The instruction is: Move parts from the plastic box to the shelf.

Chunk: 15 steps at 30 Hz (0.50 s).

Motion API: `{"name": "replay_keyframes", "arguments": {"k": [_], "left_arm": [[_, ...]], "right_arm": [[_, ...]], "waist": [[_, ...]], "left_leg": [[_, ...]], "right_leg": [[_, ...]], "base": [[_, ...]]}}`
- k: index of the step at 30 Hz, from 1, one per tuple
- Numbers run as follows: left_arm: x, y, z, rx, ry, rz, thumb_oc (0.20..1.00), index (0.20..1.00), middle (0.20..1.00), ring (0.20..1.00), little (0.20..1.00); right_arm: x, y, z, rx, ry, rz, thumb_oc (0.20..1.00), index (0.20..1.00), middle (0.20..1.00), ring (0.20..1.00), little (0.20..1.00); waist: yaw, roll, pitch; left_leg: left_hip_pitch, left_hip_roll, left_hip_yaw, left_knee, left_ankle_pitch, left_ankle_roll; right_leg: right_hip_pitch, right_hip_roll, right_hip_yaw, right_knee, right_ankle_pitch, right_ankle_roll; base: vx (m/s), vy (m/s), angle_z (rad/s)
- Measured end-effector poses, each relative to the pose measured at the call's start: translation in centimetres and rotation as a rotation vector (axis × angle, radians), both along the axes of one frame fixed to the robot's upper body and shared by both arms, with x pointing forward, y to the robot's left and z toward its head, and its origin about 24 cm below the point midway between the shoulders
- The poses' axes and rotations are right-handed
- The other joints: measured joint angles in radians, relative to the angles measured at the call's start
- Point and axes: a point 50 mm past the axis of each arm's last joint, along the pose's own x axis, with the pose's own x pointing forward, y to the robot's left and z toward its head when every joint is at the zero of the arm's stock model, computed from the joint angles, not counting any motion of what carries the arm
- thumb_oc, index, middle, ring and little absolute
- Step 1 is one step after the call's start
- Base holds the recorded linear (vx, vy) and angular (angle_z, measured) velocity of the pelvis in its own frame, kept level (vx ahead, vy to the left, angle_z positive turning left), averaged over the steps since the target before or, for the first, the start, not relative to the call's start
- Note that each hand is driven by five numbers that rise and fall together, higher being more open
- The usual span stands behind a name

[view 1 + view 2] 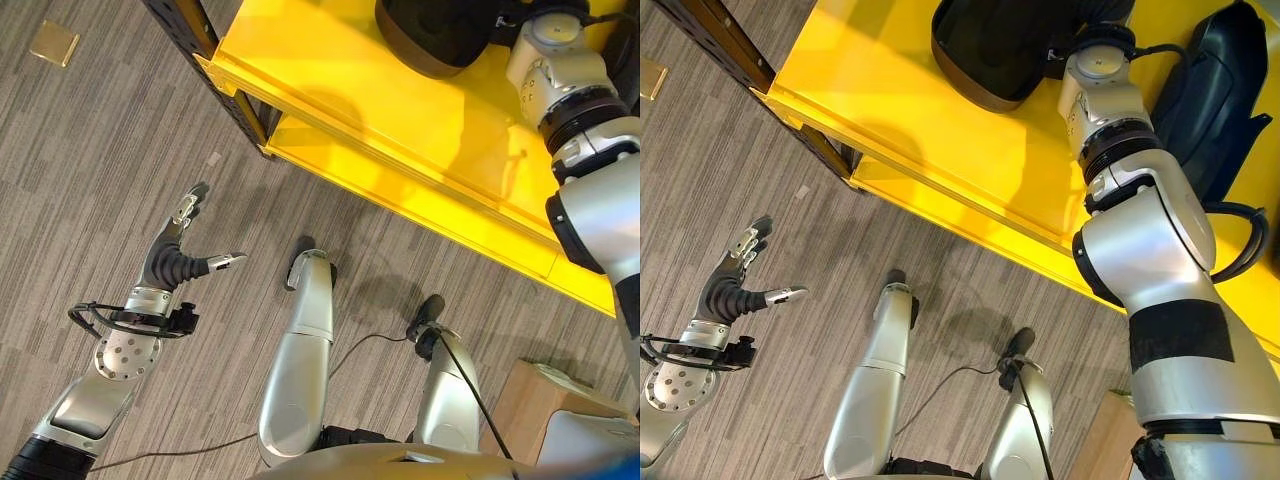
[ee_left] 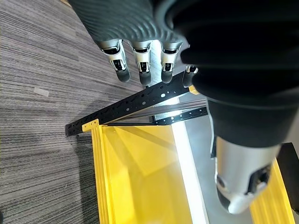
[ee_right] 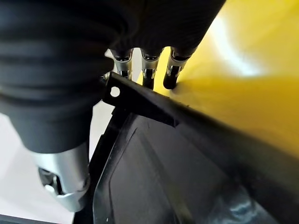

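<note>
- A yellow shelf (image 1: 970,150) is seen running across the upper part of the head views, its black perforated upright (image 1: 190,25) standing at its left end on grey striped carpet (image 1: 90,140).
- The robot's right arm is stretched up over the shelf board, and the right hand (image 3: 145,65) is set against the rim of a large black moulded part (image 1: 995,45) that lies on the board near its far edge.
- In the right wrist view the silver fingers (image 3: 172,74) are shown reaching past the part's black edge, with the thumb on the near side of that edge; the part is not pinched between them.
- A second black part (image 1: 1210,90) is seen lying on the same board, just to the right of the right forearm.
- The left hand (image 1: 178,262) is held low over the carpet at the left, well apart from the shelf, with fingers spread and relaxed and nothing in them.
- In the left wrist view the dark fingertips (image 2: 120,70) are shown extended toward the shelf's perforated upright and yellow boards.
- A brown box (image 1: 545,400) stands on the carpet at the lower right, below the shelf's front edge.
- A small brass floor plate (image 1: 54,43) is set in the carpet at the far left.
</note>
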Motion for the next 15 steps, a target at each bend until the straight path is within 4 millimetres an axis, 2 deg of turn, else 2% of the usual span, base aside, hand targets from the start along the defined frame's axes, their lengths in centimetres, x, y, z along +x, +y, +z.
{"name": "replay_keyframes", "arguments": {"k": [15], "left_arm": [[-0.12,0.12,-0.06,0.001,0.002,0.005,1.000,1.000,1.000,1.000,1.000]], "right_arm": [[-0.32,-0.29,1.02,-0.042,-0.021,-0.019,1.000,1.000,1.000,1.000,1.000]], "waist": [[0.003,-0.001,0.000]], "left_leg": [[-0.023,-0.010,-0.013,0.001,0.004,0.002]], "right_leg": [[0.000,0.001,-0.018,-0.018,0.003,-0.003]], "base": [[0.00,0.001,0.01]]}}
